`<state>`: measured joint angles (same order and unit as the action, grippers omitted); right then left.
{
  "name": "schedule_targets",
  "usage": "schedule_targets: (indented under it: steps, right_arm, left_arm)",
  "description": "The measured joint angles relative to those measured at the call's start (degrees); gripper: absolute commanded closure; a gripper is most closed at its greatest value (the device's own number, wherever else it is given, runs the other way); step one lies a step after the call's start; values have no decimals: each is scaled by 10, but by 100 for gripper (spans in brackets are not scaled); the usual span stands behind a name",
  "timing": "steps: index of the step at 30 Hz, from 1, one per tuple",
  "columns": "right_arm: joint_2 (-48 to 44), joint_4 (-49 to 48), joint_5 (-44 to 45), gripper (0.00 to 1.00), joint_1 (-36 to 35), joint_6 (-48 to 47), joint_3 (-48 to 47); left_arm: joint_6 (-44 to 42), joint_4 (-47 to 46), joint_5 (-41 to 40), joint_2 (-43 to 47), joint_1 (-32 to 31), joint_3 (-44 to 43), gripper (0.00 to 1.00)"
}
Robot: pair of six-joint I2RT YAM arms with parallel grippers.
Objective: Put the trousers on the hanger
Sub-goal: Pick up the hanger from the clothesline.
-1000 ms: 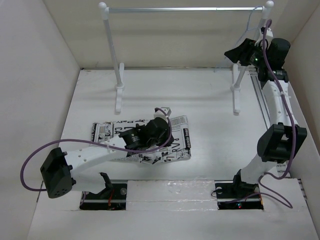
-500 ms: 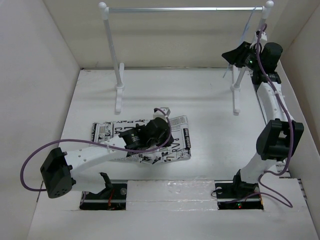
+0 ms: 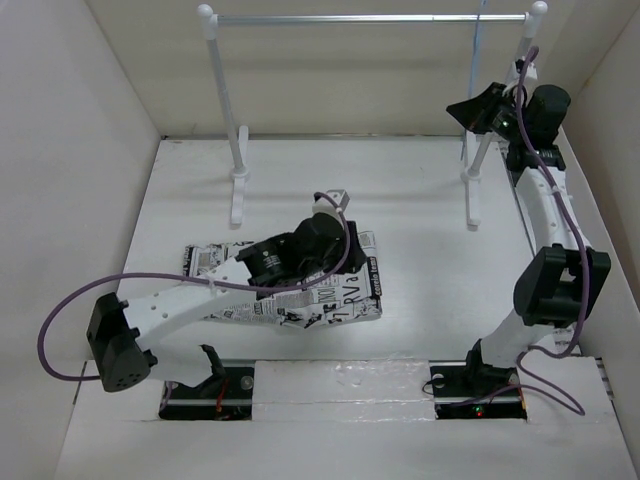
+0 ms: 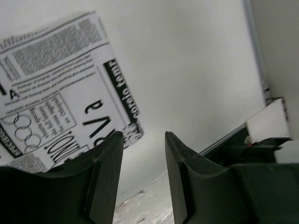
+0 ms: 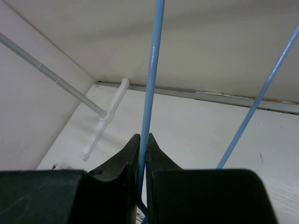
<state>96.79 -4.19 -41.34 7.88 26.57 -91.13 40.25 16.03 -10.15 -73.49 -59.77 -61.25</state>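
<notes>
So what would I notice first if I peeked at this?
The trousers, white with black newspaper print, lie folded mid-table, and the left gripper hovers by their far edge with its jaws open. At the back right, the right gripper pinches the thin blue hanger up by the white rack.

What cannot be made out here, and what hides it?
- Top view: the left arm covers the middle of the trousers.
- Top view: the hanger is a faint blue line; hook too thin to see.
- Right wrist view: the upper edge cuts off the hanger above the right tool.
- Left wrist view: the left edge cuts off the trousers.
</notes>
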Motion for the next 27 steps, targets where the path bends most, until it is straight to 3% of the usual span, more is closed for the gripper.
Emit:
schedule_targets:
  steps: [8, 15, 20, 27]
  right_arm:
    - [-98, 9, -23, 100, -7, -31, 71]
    - [-170, 82, -20, 100, -49, -101, 169]
    - [-246, 157, 5, 100, -101, -147, 257]
    - [-322, 189, 50, 100, -160, -153, 349]
  left_arm:
    - [-42, 0, 9, -33, 27, -221, 50]
    - [-96, -6, -4, -114, 29, -435, 46]
    - [-114, -8, -21, -173, 29, -476, 45]
    - [-118, 6, -60, -270, 29, -487, 47]
